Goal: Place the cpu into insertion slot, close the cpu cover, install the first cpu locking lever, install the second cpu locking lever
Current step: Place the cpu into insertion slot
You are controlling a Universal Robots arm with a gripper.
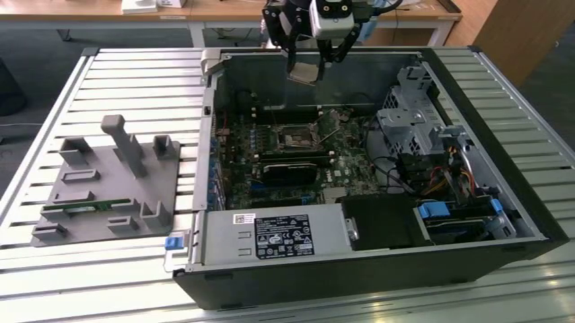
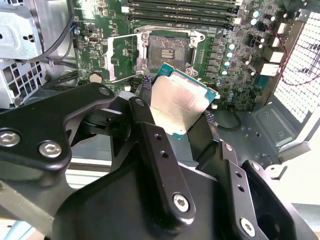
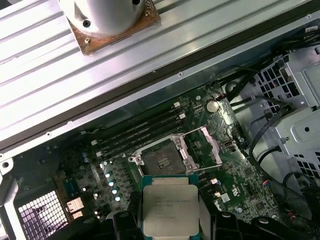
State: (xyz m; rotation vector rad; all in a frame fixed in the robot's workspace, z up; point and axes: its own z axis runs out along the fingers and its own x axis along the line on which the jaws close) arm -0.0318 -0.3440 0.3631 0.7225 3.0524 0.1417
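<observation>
Gripper (image 1: 306,66) is clamped on the cpu (image 2: 182,102), a finger on each side edge. The chip's metal top shows in the first wrist view. You're holding it in the air above the open computer case (image 1: 378,269), near the far wall in the exterior view, well apart from the board. Insertion slot (image 3: 160,161) lies below, contacts exposed. The cpu cover (image 3: 207,147) is swung open beside the slot. Grey fixture (image 1: 108,182) sits outside the case, on the exterior view's left.
</observation>
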